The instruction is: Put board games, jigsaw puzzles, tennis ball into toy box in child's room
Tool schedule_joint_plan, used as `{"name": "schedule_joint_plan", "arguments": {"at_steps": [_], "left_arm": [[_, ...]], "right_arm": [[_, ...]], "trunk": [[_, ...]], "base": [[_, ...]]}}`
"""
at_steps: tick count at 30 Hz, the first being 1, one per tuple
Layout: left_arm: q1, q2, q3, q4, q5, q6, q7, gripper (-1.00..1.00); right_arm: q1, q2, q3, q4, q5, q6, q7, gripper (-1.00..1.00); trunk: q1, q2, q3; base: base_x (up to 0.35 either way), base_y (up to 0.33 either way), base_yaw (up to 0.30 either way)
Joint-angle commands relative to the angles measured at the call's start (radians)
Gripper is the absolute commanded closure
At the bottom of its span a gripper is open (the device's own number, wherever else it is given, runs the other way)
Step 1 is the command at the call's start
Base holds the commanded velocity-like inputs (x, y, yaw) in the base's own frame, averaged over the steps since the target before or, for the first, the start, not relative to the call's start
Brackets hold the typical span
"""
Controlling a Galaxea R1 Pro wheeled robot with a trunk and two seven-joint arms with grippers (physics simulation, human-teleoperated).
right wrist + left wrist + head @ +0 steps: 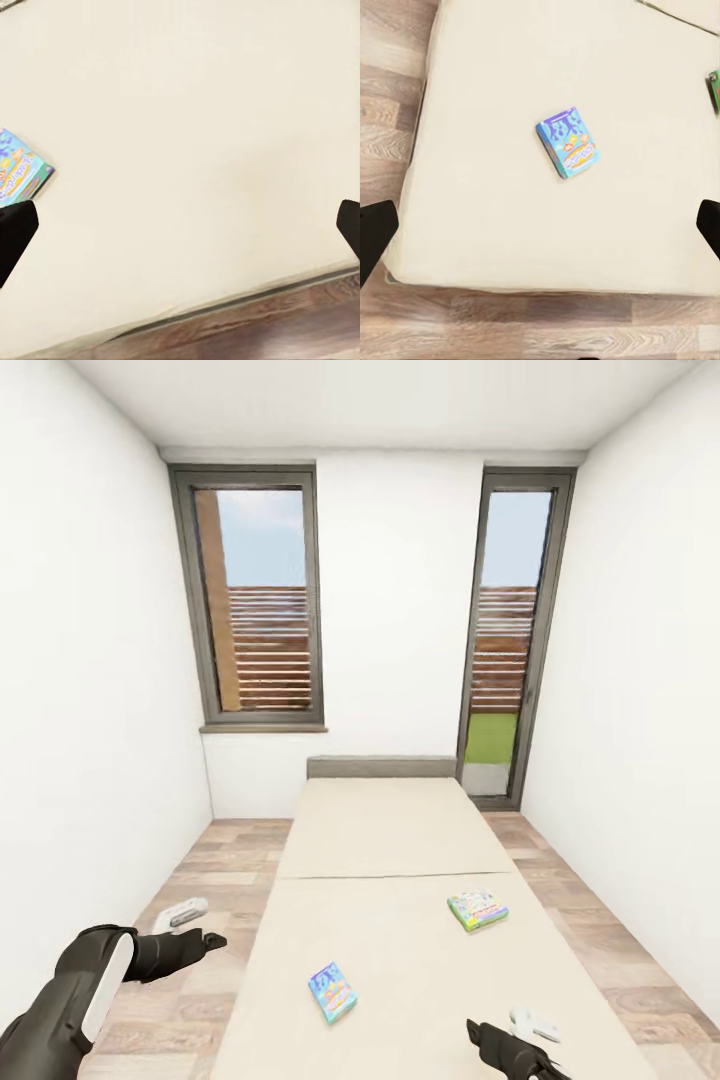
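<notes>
Two board games are lying flat on the bed [400, 830]: blue board game [333, 992] near the foot end, green board game [477, 909] further up twd the robot's right. Left gripper [540, 232] is hovering off the bed's side w/ fingers spread wide and empty; right gripper [180, 225] is over bare mattress, fingers likewise spread. Risk, imo: boxes are thin and flat on soft bedding, so fingers may be pushing the box around or digging into the mattress instead of getting under an edge.

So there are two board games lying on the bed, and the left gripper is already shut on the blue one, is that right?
Not quite. Two board games, the blue one and the green one, lie on the bed, but the head view shows the left gripper off beside the bed, holding nothing.
</notes>
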Motion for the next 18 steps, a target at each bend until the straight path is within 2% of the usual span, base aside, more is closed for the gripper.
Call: {"name": "schedule_joint_plan", "arguments": {"at_steps": [1,7,18], "left_arm": [[0.0,0.0,0.002,0.0,-0.001,0.004,-0.005,-1.0],[0.0,0.0,0.002,0.0,-0.001,0.004,-0.005,-1.0],[0.0,0.0,0.002,0.0,-0.001,0.004,-0.004,-1.0]], "right_arm": [[0.0,0.0,0.0,-0.002,-0.01,0.005,-0.004,-1.0],[0.0,0.004,0.001,-0.003,-0.01,0.004,-0.006,-1.0],[0.0,0.005,-0.003,-0.002,-0.01,0.015,-0.01,-1.0]], "trunk": [[0.001,-0.001,0.0],[0.001,-0.001,-0.001],[0.001,-0.001,-0.017]], "base": [[0.274,0.218,-0.105],[0.213,0.166,-0.036],[0.024,0.017,-0.003]]}}
